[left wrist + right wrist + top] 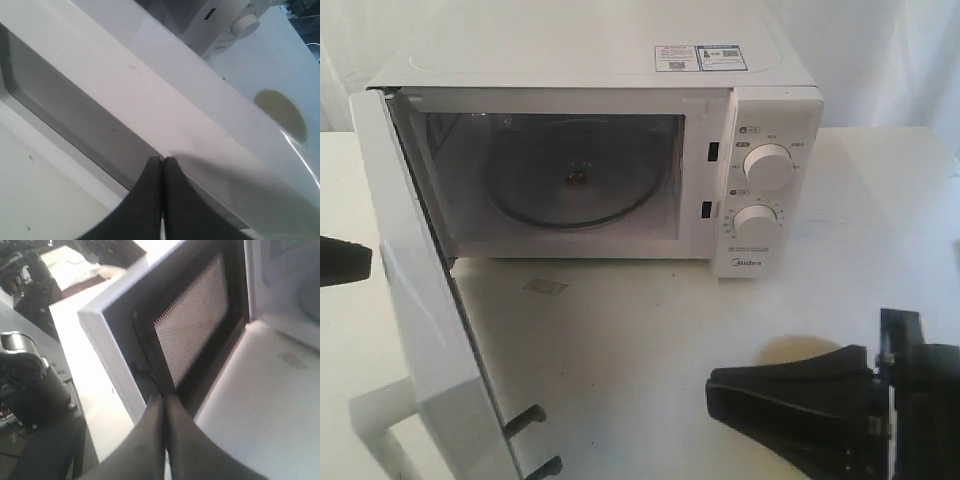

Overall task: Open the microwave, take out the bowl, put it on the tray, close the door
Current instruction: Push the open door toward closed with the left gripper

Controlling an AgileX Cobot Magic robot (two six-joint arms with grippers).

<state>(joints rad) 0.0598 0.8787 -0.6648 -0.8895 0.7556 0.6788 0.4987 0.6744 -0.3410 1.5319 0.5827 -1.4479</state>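
The white microwave (760, 120) stands open. Its cavity holds only the glass turntable (575, 185), with no bowl in it. The door (430, 330) is swung out toward the front left, and its inner mesh window (192, 320) faces my right gripper. My left gripper (360, 262) is shut and empty, its tips (162, 159) at the door's outer face. Over the table in front of the microwave, my right gripper (712, 388) is shut on nothing and points at the door (164, 398). A cream oval (281, 114) shows past the door; I cannot tell whether it is the bowl. No tray is in view.
Two round knobs (765, 165) sit on the microwave's right panel. A small patch (545, 287) lies on the white table (650, 330) in front of the cavity. Two latch hooks (525, 420) stick out of the door's free edge. Dark equipment (30, 375) stands beyond the table edge.
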